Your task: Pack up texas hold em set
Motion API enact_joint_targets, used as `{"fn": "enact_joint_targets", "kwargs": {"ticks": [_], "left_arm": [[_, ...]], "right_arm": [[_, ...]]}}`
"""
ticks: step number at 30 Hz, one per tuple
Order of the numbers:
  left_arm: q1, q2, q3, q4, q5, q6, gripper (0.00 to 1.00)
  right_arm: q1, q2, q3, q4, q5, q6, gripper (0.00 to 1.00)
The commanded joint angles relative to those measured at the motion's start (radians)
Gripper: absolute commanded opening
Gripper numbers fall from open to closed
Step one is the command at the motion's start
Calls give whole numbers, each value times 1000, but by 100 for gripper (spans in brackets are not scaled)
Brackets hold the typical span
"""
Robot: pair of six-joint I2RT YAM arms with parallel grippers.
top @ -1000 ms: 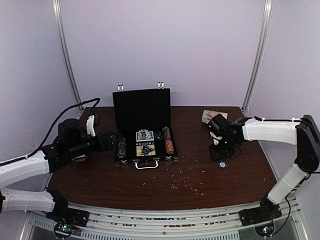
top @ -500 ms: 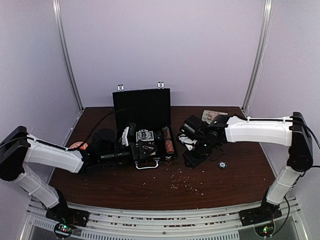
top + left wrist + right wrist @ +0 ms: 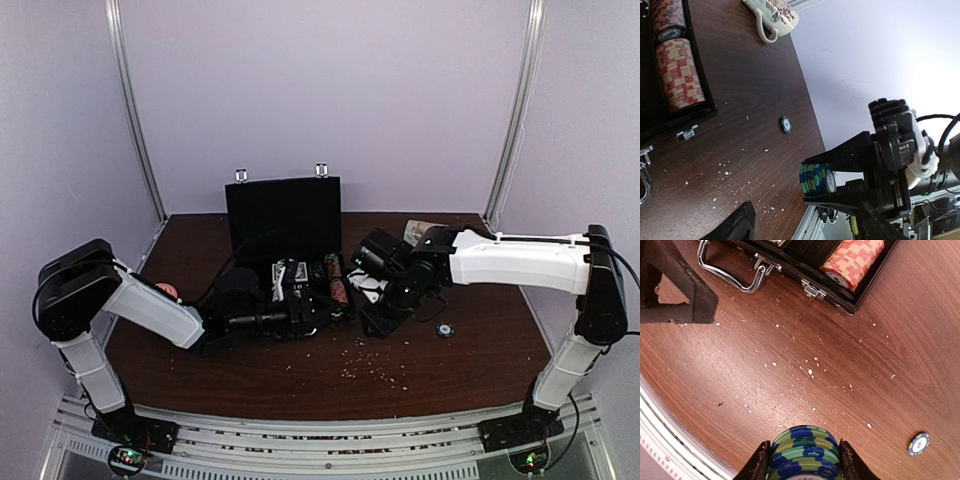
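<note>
"Dark surface [image 3: 450, 370], briefcase [image 3: 285, 215] open toward its rear edge. Right gripper [image 3: 805, 455] pinches a chip stack [image 3: 804, 447] beside the case's front right corner."

"Loose, slick discs, I reckon; squeeze across the rims. Left gripper [image 3: 305, 308]? Empty."

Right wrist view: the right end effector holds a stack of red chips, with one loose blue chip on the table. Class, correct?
No: the right wrist view shows the stack in the right end effector is blue and green, not red. The rest stands.

The chip stack [image 3: 802, 455] is striped green and blue, the briefcase [image 3: 284, 215] black
</note>
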Motion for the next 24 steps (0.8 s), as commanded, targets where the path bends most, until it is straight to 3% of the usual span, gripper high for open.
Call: {"fn": "enact_joint_targets", "kwargs": {"ticks": [1,24], "left_arm": [[-6,48,67,116,54,-55,71],[-6,251,205,206,203,-174,71]], "right_arm": [[12,-41,46,-11,4,-25,16],[34,-29,95,2,5,-69,15]]}}
